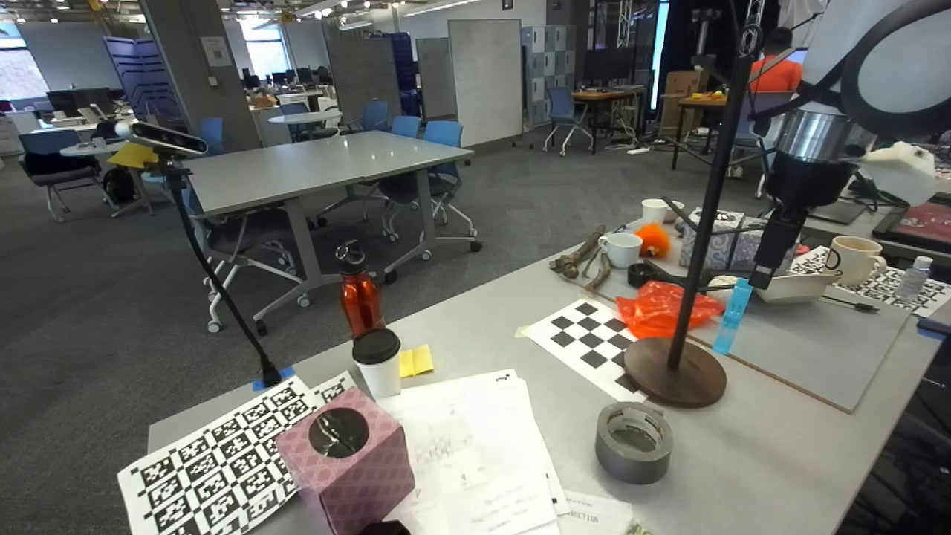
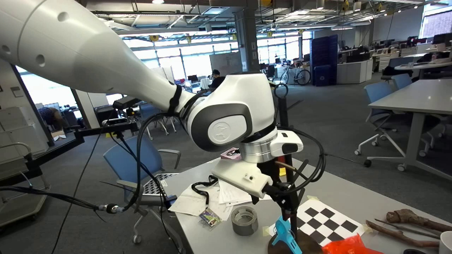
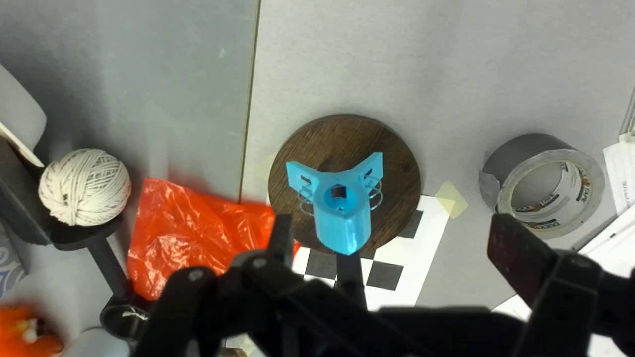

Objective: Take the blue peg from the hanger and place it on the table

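The light-blue peg [image 1: 733, 317], a clip with wire springs, is at the black hanger stand [image 1: 711, 200]. It also shows in an exterior view [image 2: 284, 234] and, seen from above, in the wrist view [image 3: 343, 223]. There it appears over the round wooden base [image 3: 342, 136], in front of the pole [image 3: 349, 280]. What holds it up cannot be seen clearly. My gripper [image 3: 392, 225] is open and empty, its fingers wide apart; the peg appears between them, nearer the left finger. In an exterior view a fingertip [image 1: 761, 276] appears close beside the peg's top.
A red plastic bag [image 1: 661, 310] and a checkerboard sheet [image 1: 583, 336] lie by the base. A grey tape roll [image 1: 634, 443] stands in front. A grey board [image 1: 825, 357] bears a tray [image 1: 799, 287]. A twine ball [image 3: 84, 187] sits on a black holder. Hanger arms stick out from the pole.
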`<control>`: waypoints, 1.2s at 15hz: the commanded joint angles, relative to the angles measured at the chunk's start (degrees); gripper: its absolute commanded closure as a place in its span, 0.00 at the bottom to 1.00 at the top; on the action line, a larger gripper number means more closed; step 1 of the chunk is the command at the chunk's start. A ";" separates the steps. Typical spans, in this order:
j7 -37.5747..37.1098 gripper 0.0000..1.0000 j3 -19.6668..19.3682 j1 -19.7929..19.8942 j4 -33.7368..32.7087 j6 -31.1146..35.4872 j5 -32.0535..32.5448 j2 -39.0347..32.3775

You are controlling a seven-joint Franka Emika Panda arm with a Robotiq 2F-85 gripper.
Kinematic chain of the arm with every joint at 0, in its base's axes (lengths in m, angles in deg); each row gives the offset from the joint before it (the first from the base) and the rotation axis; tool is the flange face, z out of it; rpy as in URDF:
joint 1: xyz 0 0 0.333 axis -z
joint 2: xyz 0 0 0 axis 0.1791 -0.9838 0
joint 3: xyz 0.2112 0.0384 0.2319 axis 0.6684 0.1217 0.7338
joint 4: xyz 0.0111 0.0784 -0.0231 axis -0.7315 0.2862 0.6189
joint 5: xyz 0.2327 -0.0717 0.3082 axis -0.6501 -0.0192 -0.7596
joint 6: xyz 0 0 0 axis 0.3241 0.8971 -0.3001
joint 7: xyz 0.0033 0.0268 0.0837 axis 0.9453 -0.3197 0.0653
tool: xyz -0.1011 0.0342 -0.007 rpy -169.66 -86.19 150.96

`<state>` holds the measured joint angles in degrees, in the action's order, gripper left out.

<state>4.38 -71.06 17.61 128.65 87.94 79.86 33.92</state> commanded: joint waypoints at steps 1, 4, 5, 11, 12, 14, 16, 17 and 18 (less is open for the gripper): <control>-0.64 0.00 0.59 -0.08 4.55 2.16 -0.04 2.83; -1.28 0.00 0.53 -0.36 5.71 3.05 0.64 3.66; -1.26 0.00 0.51 -0.37 5.87 3.26 0.64 3.69; -2.77 0.00 0.38 -0.63 7.16 5.50 2.08 5.02; -3.36 0.00 0.35 -0.76 7.78 5.95 2.76 5.90; -4.18 0.00 0.35 -0.97 8.94 6.45 3.71 7.82; -4.59 0.00 0.51 -1.22 10.14 6.16 3.73 10.31; -5.01 0.00 0.52 -1.37 10.68 6.07 4.11 11.38; -5.48 0.00 0.56 -1.50 11.02 5.73 4.36 12.36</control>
<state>1.34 -70.66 16.76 136.27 93.15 82.60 41.34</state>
